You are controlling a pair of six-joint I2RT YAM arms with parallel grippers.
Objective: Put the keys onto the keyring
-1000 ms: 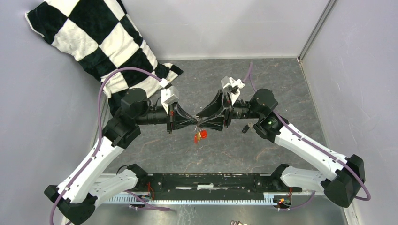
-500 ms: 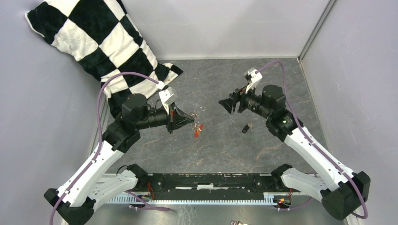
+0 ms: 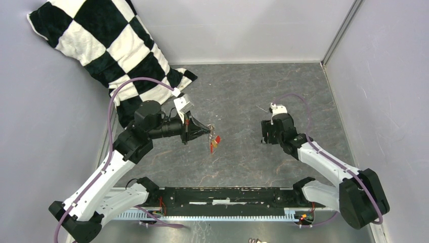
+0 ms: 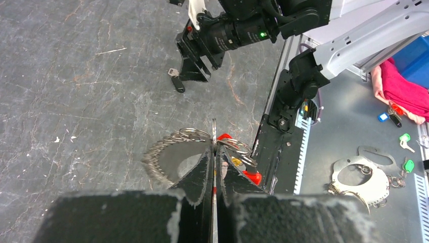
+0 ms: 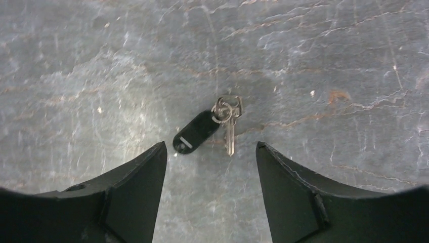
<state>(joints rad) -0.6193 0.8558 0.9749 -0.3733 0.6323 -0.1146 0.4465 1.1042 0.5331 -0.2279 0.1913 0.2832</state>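
My left gripper (image 3: pixel 206 129) is shut on the keyring (image 4: pixel 214 132), a thin grey wire loop held edge-on between its fingers above the table. Red-headed keys (image 3: pixel 215 142) and a yellow-headed one (image 4: pixel 236 162) hang from it on small split rings. The black-headed key (image 5: pixel 196 131) with its short silvery blade (image 5: pixel 230 135) lies flat on the table. My right gripper (image 5: pixel 210 147) is open and points down, just above and short of that key. In the top view my right gripper (image 3: pixel 266 132) covers the key. The left wrist view shows the black key (image 4: pixel 175 81) under my right gripper (image 4: pixel 195 55).
A black-and-white checkered cloth (image 3: pixel 101 45) lies at the back left against the wall. Grey walls close the back and right sides. The arms' base rail (image 3: pixel 217 195) runs along the near edge. Handcuffs (image 4: pixel 361 174) and coloured keys lie off the table beyond it.
My right gripper has pulled away from the left one, swung right and dropped down over the black key with its jaws open. My left gripper still holds the keyring, nearly in place.
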